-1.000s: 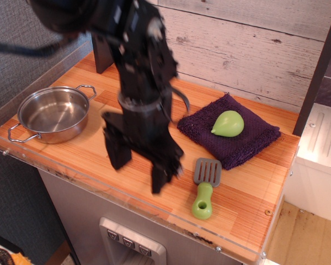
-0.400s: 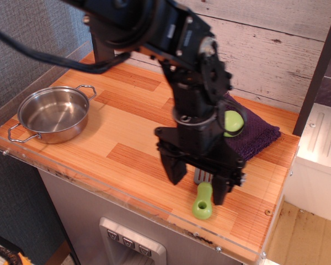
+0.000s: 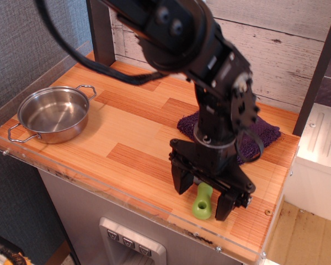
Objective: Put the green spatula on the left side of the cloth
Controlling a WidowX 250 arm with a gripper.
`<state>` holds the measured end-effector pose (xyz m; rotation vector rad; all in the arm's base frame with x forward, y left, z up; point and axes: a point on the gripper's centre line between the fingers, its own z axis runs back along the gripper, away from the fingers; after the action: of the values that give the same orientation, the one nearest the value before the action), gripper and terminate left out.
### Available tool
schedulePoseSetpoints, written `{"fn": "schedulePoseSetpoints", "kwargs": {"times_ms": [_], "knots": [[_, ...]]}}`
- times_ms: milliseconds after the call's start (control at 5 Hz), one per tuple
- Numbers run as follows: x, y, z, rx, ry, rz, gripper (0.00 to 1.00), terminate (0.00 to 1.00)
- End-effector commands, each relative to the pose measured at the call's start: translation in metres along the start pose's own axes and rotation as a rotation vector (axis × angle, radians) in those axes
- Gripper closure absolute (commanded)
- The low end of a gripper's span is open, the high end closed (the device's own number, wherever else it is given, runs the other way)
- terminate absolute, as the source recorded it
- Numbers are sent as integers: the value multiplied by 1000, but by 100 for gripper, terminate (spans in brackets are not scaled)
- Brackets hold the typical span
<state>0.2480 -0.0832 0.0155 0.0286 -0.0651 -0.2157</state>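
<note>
Low over the front right part of a wooden counter (image 3: pixel 132 118), close to its front edge, a black gripper (image 3: pixel 204 193) with jaws spread wide, one finger at each side of the green spatula (image 3: pixel 202 201). Between the fingers, only the chunky lime-green handle with the hole at its end; blade hidden under the wrist. Fingers apparently not closed on the handle, though contact is hard to judge from this angle. Spatula flat on the wood, handle end toward the front edge, just in front of the cloth (image 3: pixel 267 133). Cloth dark purple, knitted and thick, largely covered by the arm, with a corner showing at the left of the wrist and a larger part at the right, near the counter's right end. Little room to the right of the gripper before the counter's end and a white ribbed unit (image 3: pixel 321 149) beyond it. Left of the cloth, a broad stretch of bare planks in orange and pale striped grain, running to a round steel pan (image 3: pixel 54 114) with two loop handles near the left edge. Clear plastic lip (image 3: pixel 99 190) along the front and left sides of the counter, bolted at the corners. Behind, a wall of weathered whitewashed boards (image 3: pixel 287 49); at the right rear, a dark upright post (image 3: pixel 318 69); at the left rear, another dark post behind the arm.
</note>
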Motion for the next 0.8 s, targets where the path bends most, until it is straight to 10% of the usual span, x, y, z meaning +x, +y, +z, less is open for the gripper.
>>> {"fn": "schedulePoseSetpoints", "kwargs": {"times_ms": [0, 600], "knots": [[-5, 7, -14, 68, -9, -11, 100, 0], [6, 47, 45, -13, -56, 95, 100, 0]]}}
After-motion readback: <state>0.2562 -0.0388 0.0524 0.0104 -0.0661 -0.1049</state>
